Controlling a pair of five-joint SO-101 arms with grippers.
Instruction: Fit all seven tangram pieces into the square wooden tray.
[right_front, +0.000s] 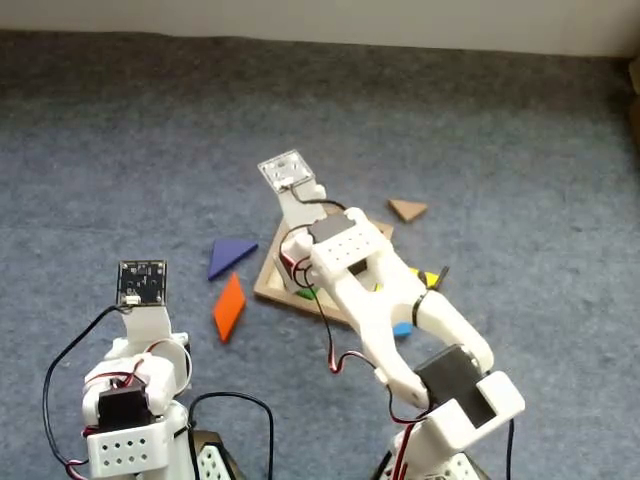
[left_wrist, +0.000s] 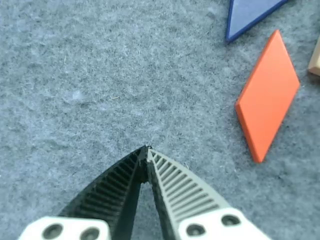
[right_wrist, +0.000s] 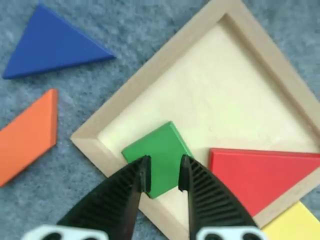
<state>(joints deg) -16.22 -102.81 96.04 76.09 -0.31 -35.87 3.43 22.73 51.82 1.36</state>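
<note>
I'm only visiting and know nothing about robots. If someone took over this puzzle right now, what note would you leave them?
Left gripper: shut, empty, over bare grey carpet.
Right gripper: open, just above the green square piece in the square wooden tray.
Done: green square and red triangle lie in the tray.
Left: blue triangle, orange parallelogram and tan triangle on the carpet; yellow piece and light blue piece near the tray.
</note>
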